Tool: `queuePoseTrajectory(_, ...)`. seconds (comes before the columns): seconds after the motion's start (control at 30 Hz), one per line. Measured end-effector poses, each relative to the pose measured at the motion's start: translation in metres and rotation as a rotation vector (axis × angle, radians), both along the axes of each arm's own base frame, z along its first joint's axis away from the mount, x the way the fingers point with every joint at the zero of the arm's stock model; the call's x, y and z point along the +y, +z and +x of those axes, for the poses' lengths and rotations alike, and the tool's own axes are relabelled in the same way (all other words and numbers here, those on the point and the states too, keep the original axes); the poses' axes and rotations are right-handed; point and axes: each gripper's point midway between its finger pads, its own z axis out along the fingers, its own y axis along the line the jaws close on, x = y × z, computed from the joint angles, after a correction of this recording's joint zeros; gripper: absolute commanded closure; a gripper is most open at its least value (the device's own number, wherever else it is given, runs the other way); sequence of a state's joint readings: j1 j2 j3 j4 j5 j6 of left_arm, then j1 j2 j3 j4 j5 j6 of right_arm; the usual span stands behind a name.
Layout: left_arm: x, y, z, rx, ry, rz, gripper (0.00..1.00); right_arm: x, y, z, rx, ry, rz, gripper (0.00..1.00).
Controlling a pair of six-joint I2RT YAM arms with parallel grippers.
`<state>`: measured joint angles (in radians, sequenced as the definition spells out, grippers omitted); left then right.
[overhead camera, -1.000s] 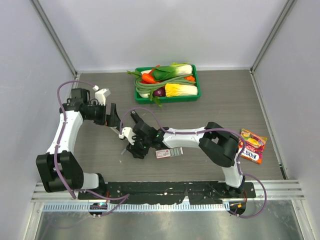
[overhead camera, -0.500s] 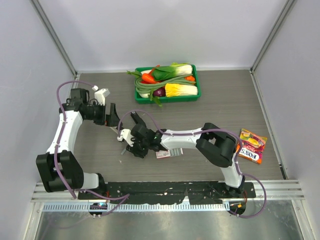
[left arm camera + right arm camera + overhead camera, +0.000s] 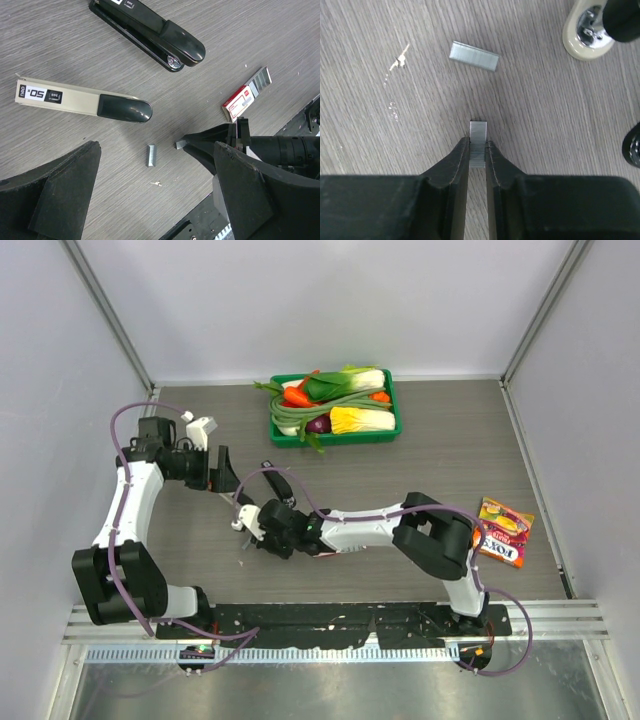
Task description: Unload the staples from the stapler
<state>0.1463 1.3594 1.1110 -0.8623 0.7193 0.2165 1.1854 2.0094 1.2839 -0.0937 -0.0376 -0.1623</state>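
Observation:
My right gripper (image 3: 478, 150) is shut on a short silvery strip of staples (image 3: 478, 137), held low over the table; it also shows in the left wrist view (image 3: 181, 144) and the top view (image 3: 250, 536). A second staple strip (image 3: 474, 55) lies loose on the table just ahead of it, also in the left wrist view (image 3: 151, 155). A beige stapler with a black end (image 3: 82, 100) and a black stapler (image 3: 150, 27) lie closed beyond the strips. My left gripper (image 3: 150, 200) is open and empty, hovering above the beige stapler.
A red-and-white staple box (image 3: 239, 101) with a strip sticking out lies to the right. A green tray of vegetables (image 3: 335, 405) stands at the back. A snack packet (image 3: 503, 531) lies at the right. The base rail runs along the near edge.
My right gripper has closed on the strip, and its arm now covers the staple box in the top view. The left arm has barely moved.

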Motion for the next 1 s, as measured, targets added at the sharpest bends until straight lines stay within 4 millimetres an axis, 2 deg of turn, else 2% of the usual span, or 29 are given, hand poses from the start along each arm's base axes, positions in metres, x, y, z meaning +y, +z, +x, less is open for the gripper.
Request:
queuePoseTrajectory(0.13,0.0,0.0,0.0,0.001,0.002,0.0,0.0,-0.011,0.001,0.002,-0.002,-0.074,0.005,0.9)
queuePoseTrajectory(0.23,0.0,0.0,0.0,0.002,0.004,-0.001,0.0,-0.032,0.004,0.003,-0.003,-0.169,-0.007,0.92)
queuePoseTrajectory(0.5,0.0,0.0,0.001,0.003,0.008,-0.004,0.0,-0.092,0.048,0.009,-0.001,-0.521,0.089,0.93)
queuePoseTrajectory(0.6,0.0,0.0,0.0,0.008,0.014,-0.008,0.0,-0.115,0.056,0.01,0.011,-0.65,0.119,0.94)
queuePoseTrajectory(0.7,-0.001,-0.002,0.0,0.016,0.018,-0.012,0.0,-0.142,0.049,0.006,0.028,-0.769,0.112,0.95)
queuePoseTrajectory(0.83,-0.001,-0.006,-0.002,0.026,0.02,-0.014,0.0,-0.176,0.031,0.001,0.03,-0.895,0.062,0.95)
queuePoseTrajectory(1.0,-0.003,-0.009,-0.005,0.036,0.017,-0.016,0.0,-0.192,0.024,0.001,0.015,-0.968,0.035,0.96)
